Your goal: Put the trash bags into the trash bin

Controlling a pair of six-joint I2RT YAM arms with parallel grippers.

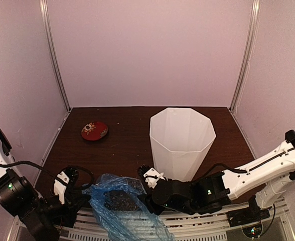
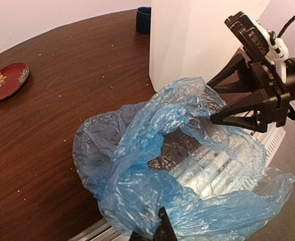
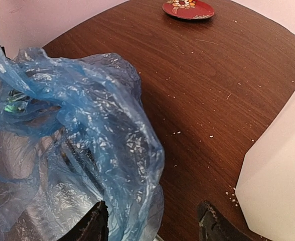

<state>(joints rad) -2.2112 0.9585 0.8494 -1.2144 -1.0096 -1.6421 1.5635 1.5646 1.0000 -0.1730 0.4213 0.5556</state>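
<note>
Red floral dish [image 1: 94, 130], dark brown wooden table [image 1: 122, 150], dark blue mug [image 2: 143, 19]

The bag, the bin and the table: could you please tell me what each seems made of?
The bag looks like thin, glossy blue plastic film: wrinkled and see-through. The bin seems smooth white plastic, with faceted walls. The table looks like dark wood or laminate, showing grain.

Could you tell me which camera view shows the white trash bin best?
The top external view: the trash bin shows almost whole, upright, open rim included. The left wrist view catches only part of its wall; the right wrist view, a cropped edge.
</note>
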